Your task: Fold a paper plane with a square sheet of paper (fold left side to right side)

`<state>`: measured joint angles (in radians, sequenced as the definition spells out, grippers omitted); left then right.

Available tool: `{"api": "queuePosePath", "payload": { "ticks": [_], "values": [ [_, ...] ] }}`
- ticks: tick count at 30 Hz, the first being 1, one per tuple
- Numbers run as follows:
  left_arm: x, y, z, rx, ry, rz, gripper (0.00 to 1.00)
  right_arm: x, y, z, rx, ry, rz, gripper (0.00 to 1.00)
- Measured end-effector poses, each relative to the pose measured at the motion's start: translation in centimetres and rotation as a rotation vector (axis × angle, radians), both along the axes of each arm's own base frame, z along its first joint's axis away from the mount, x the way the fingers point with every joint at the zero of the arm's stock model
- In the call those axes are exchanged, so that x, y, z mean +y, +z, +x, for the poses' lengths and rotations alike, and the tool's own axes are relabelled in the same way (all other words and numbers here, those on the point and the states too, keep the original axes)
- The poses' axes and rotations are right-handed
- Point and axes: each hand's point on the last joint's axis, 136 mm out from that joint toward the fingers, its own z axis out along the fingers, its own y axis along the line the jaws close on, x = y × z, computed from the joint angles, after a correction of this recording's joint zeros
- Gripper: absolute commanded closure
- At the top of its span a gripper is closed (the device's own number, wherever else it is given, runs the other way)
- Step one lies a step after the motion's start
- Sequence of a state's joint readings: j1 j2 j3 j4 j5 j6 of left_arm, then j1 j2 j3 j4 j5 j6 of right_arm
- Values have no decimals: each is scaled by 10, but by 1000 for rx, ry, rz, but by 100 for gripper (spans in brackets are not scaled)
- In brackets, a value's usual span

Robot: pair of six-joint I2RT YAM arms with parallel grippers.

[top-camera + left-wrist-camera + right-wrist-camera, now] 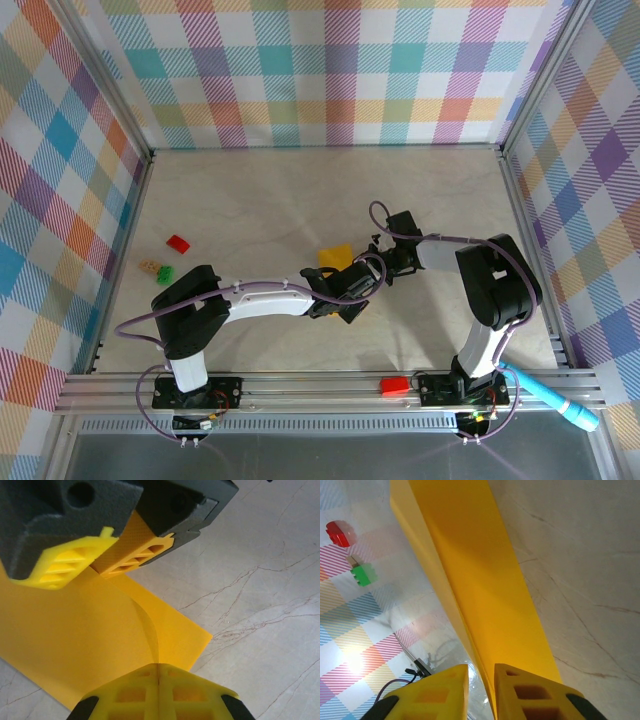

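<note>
The yellow-orange square sheet of paper (336, 255) lies at mid-table, bent over itself. One layer curves up off the other in the left wrist view (75, 630). My left gripper (159, 669) is shut on the edge of that raised layer, its fingertips pressed together on the paper. My right gripper (481, 680) stands open with a clear gap. The paper's edge (470, 570) runs between its fingers, close to the right one. Seen from above, the left gripper (345, 290) and the right gripper (380, 255) meet at the sheet's near right side.
A red block (178, 242), a green block (164, 272) and a tan piece (148, 266) lie at the left. Another red block (394, 384) rests on the front rail. A light blue pen-like cylinder (555, 398) lies at the front right. Checked walls enclose the table.
</note>
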<state>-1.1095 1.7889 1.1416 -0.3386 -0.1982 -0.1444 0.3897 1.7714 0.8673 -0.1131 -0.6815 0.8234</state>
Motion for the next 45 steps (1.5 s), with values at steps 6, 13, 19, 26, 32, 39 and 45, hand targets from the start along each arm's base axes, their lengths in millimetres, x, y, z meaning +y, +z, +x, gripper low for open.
{"api": "queuePosePath", "payload": {
  "ticks": [6, 13, 19, 26, 32, 39, 45],
  "values": [
    [7, -3, -4, 37, 21, -27, 100, 1, 20, 27, -68, -26, 18, 63],
    [11, 10, -3, 83, 57, -140, 100, -6, 41, 62, -161, -56, 23, 59],
    [21, 18, 12, 165, 121, -288, 100, -29, 39, 60, -201, -80, -23, 63],
    [36, 7, 22, 295, 186, -410, 100, -41, 53, 30, -298, -49, -12, 80],
    [32, 13, 23, 344, 188, -480, 100, -35, 23, -8, -230, 6, -7, 98],
    [31, 12, 21, 374, 198, -512, 100, -13, 7, -30, -213, 88, 0, 100],
    [30, 13, 23, 381, 214, -523, 100, -5, -11, -42, -174, 124, -26, 100]
  ]
}}
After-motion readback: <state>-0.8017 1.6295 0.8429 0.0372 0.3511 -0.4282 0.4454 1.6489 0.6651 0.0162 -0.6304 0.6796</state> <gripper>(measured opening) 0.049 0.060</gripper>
